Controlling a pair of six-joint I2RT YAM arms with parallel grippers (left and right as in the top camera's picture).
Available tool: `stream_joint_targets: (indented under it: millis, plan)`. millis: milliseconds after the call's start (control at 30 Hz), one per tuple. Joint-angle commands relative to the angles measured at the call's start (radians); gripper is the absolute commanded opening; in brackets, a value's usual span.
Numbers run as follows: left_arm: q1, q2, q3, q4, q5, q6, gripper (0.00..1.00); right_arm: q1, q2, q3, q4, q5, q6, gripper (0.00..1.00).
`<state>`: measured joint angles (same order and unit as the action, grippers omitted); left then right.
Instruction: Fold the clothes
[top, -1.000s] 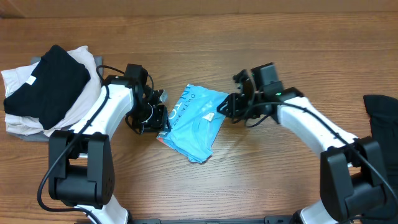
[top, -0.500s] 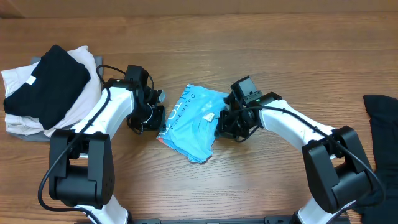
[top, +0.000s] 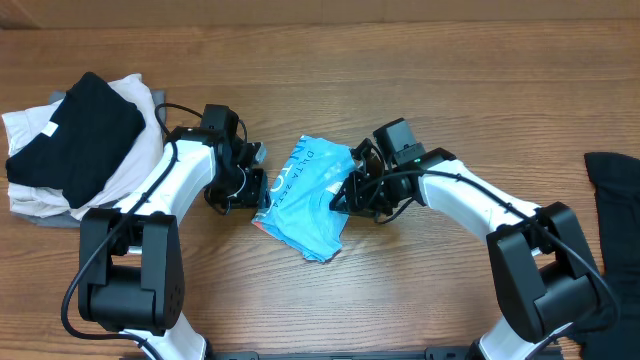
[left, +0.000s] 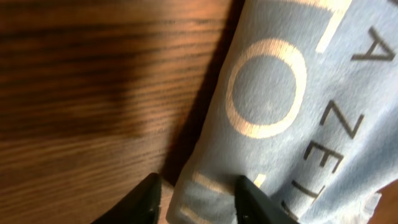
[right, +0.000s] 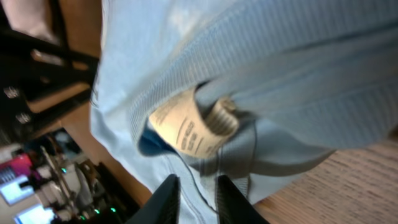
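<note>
The crumpled sky-blue fabric T-shirt (top: 305, 200) with white lettering lies at the centre of the brown wooden table (top: 450, 60), its 3 o'clock edge at the still-open fingers of the right gripper (top: 342, 197), while the left gripper (top: 258, 195) straddles its 9 o'clock edge, grip impossible to tell.
</note>
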<state>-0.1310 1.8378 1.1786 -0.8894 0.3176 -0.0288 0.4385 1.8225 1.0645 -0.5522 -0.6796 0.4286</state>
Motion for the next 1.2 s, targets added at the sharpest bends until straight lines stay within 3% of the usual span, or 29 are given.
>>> stream_joint_targets:
  millis: [0,133,233,367,467,633,767,867,1167]
  plan:
    - [-0.006,-0.012,-0.005,0.012,0.005,0.011,0.34,0.039,-0.027,-0.032,0.002,0.065,0.056,0.15]
    - [-0.006,-0.012,-0.018,0.017,0.004,0.037,0.28,0.046,-0.027,-0.037,0.002,0.077,0.07,0.15]
    - [-0.006,-0.012,-0.047,0.044,0.016,0.049,0.26,0.045,-0.027,-0.037,-0.004,0.093,0.107,0.05]
    - [-0.006,-0.012,-0.096,0.097,0.093,0.051,0.21,0.044,-0.027,-0.037,-0.041,0.14,0.161,0.04]
    - [-0.002,-0.012,-0.118,0.1,0.046,0.052,0.04,0.043,-0.027,-0.037,-0.091,0.148,0.179,0.04]
    - [0.045,-0.012,-0.118,0.08,-0.01,0.051,0.04,0.03,-0.035,-0.033,-0.141,0.138,0.169,0.04]
    - [0.092,-0.013,-0.118,0.079,0.039,0.053,0.04,0.02,-0.091,-0.033,-0.039,-0.024,-0.029,0.17]
    - [0.107,-0.013,-0.118,0.086,0.093,0.057,0.04,0.024,-0.124,-0.033,0.021,-0.074,-0.063,0.29]
    - [0.106,-0.013,-0.118,0.101,0.154,0.06,0.04,0.092,-0.075,-0.033,0.117,-0.017,-0.047,0.29]
